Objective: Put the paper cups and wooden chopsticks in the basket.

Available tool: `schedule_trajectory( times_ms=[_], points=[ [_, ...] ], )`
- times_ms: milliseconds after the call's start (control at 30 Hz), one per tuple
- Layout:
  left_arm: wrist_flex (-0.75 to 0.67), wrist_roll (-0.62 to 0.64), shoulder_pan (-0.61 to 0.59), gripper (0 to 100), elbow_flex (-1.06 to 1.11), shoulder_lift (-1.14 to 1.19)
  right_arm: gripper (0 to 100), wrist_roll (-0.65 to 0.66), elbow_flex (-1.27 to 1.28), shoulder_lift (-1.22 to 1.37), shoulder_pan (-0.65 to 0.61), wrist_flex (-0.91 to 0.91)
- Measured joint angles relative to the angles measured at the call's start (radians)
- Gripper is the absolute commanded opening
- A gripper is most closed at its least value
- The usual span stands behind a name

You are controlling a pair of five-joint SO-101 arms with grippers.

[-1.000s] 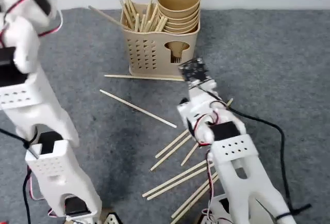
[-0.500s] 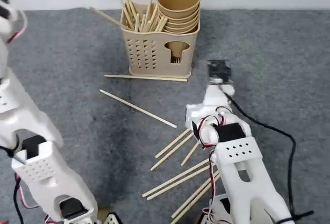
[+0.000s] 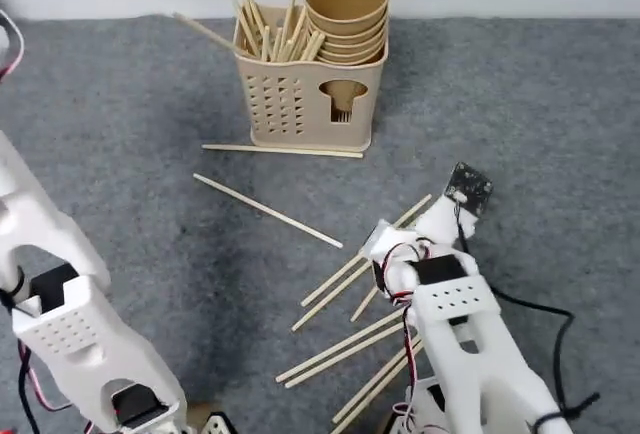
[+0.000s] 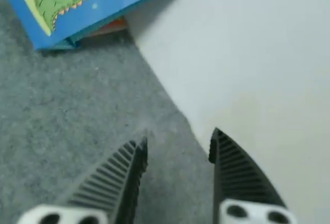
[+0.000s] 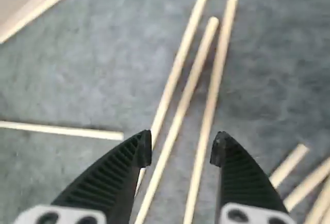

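A beige perforated basket (image 3: 305, 104) at the back of the table holds a stack of paper cups (image 3: 347, 12) and several wooden chopsticks (image 3: 270, 32). More chopsticks lie loose on the grey mat: one beside the basket's front (image 3: 282, 150), one slanting alone (image 3: 268, 211), and several in a fan (image 3: 352, 329) by the right arm (image 3: 440, 284). My right gripper (image 5: 180, 149) stands open just above three of these chopsticks (image 5: 198, 84). My left gripper (image 4: 178, 149) is open and holds nothing, over the mat's edge near a white wall.
A blue picture book (image 4: 77, 2) lies at the mat's edge by the wall. The left arm's white body (image 3: 60, 294) fills the front left of the table. Bare mat spreads to the right of the basket.
The right arm has drawn back from the basket toward the front and right, now over the fanned chopsticks. The left arm has swung farther left, out of the picture's top corner.
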Motion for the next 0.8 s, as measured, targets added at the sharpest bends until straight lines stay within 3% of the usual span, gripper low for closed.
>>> schedule_trajectory(
  times_ms=[433, 800],
  points=[
    [0.000, 0.000, 0.000, 19, 0.040, 0.000, 18.7, 0.000, -0.170, 0.330, -0.048, -0.044],
    [0.000, 0.000, 0.000, 19, 0.040, 0.000, 18.7, 0.005, -0.302, 0.473, -0.046, 0.043]
  ],
)
